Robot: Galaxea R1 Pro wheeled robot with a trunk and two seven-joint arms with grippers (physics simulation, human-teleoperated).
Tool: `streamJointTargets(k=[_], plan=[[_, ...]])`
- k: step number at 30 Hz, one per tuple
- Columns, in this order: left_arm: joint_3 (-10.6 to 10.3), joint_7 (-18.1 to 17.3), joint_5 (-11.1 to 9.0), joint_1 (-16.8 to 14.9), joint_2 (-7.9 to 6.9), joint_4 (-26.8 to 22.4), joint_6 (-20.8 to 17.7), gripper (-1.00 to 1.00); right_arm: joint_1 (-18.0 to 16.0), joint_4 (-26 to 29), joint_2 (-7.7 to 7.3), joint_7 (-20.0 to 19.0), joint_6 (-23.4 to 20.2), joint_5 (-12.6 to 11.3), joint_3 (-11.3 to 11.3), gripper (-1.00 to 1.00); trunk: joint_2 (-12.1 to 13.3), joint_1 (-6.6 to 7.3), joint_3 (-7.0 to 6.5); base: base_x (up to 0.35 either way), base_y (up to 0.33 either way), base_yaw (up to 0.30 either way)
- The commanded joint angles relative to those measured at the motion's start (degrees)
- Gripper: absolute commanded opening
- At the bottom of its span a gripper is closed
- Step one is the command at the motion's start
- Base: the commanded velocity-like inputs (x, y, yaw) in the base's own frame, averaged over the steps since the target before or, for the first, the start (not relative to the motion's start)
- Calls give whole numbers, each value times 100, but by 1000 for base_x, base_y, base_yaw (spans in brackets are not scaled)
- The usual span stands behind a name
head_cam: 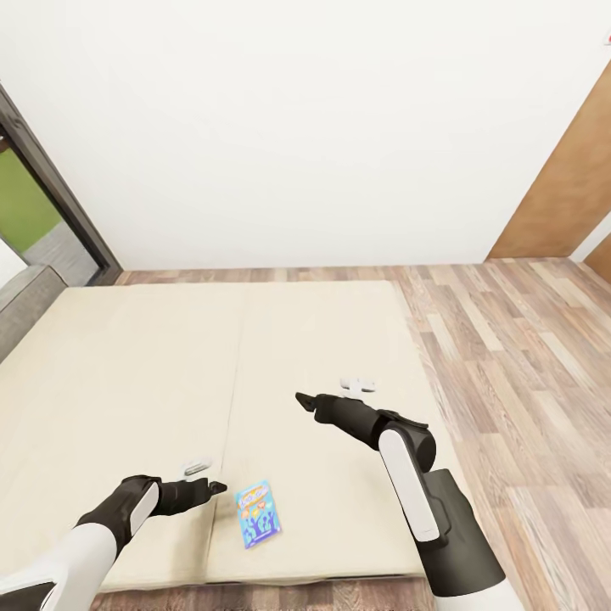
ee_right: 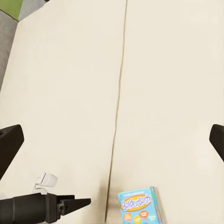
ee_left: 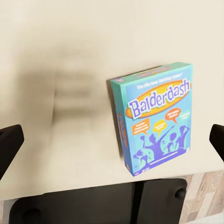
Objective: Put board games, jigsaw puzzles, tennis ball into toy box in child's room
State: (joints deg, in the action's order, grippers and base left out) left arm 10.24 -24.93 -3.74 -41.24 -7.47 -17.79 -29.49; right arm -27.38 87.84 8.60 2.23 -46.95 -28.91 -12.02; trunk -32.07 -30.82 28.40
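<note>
A light blue board game [head_cam: 258,512] printed "Balderdash" lies flat on the cream bed [head_cam: 127,382], near its front edge. My left gripper [head_cam: 212,484] hovers just left of it, open and holding nothing. In the left wrist view the board game [ee_left: 154,119] sits off to one side between the spread fingers [ee_left: 9,144]. My right gripper [head_cam: 305,400] hangs open and empty above the mattress, farther back than the game. The right wrist view looks down on the board game [ee_right: 139,204] and on the left gripper [ee_right: 70,205] beside it.
The mattress has a seam [head_cam: 233,382] running front to back. Wood-plank floor [head_cam: 526,356] lies to the right of the bed, with a brown door [head_cam: 560,195] beyond it. A dark-framed opening [head_cam: 42,204] and a grey bed end [head_cam: 25,293] are at the left.
</note>
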Motion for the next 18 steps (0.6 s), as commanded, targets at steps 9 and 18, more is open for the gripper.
streamJointTargets(k=[9,18], plan=[[22,-11,-47,-5,0,-5,-29,100,-4,5,3,27,-20,-30,-18,100,-7,-2,92,0,0,0],[46,-143,-59,-3,-20,-5,-3,100,-4,5,6,32,-16,-29,-34,100,-7,-2,176,0,0,0]])
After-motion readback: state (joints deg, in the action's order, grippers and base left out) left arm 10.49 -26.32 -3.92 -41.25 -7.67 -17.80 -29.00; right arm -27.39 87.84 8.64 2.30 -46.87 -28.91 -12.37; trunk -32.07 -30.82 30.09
